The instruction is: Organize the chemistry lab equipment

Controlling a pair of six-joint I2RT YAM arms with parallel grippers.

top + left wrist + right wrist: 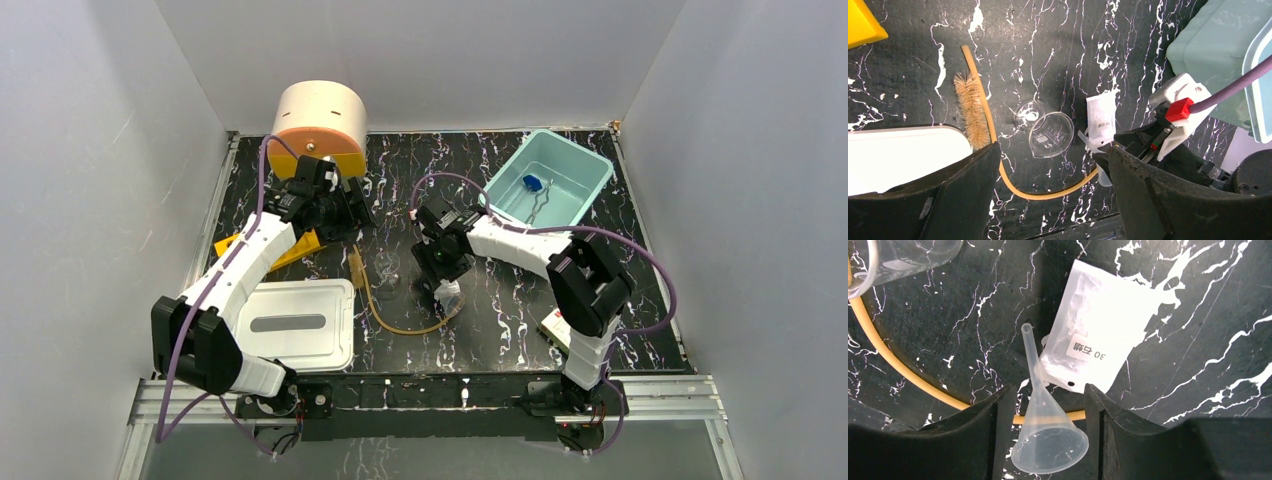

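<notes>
Closing the right gripper on a clear plastic funnel [1048,440], just beside the clear packet [1098,325], with the left gripper [1052,149] spread above a small glass beaker [1050,134].

white arms [262,243], black joints, purple cables [262,172]

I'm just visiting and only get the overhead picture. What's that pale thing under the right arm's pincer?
Observer: A small clear plastic funnel, lying across the amber hose between the two fingers of the right pincer. I can't tell whether they pinch it.
Visitor: Anything next to it?
Observer: A clear packet with a printed label showing 30, right beside the funnel's stem.
Visitor: And the brownish bit nearer the left arm?
Observer: A bristle brush, lying alongside the hose.
</notes>
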